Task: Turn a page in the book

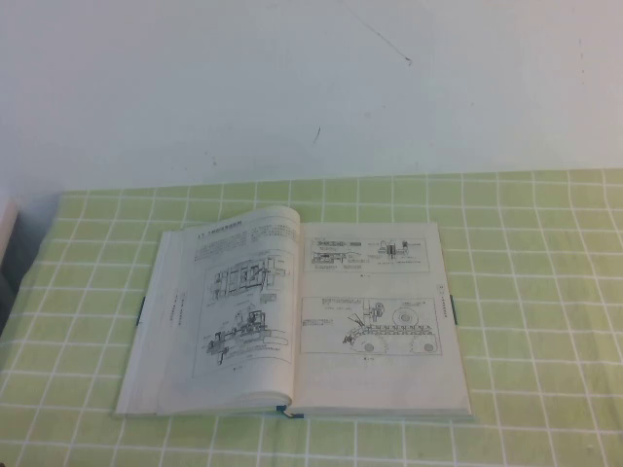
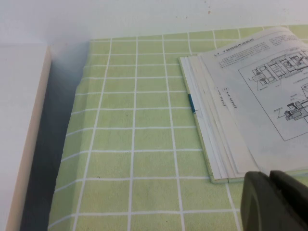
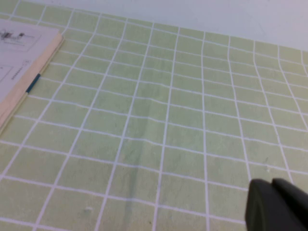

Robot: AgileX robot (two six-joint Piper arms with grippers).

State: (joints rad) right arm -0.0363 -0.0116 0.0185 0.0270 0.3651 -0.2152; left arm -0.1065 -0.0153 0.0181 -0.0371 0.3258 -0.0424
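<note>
The book [image 1: 297, 316] lies open and flat in the middle of the green checked cloth, with a teal cover edge at its spine. The page [image 1: 370, 311] with two wide mechanical diagrams lies flat as the right-hand leaf. Neither gripper shows in the high view. In the left wrist view my left gripper [image 2: 269, 174] is shut and empty, just off the book's [image 2: 231, 120] left near corner. In the right wrist view my right gripper [image 3: 271, 182] is shut and empty over bare cloth, well to the right of the book's [image 3: 19, 62] right edge.
The green checked tablecloth [image 1: 526, 292] covers the table up to a white wall behind. A white board [image 2: 24, 134] stands along the table's left edge, with a dark gap beside it.
</note>
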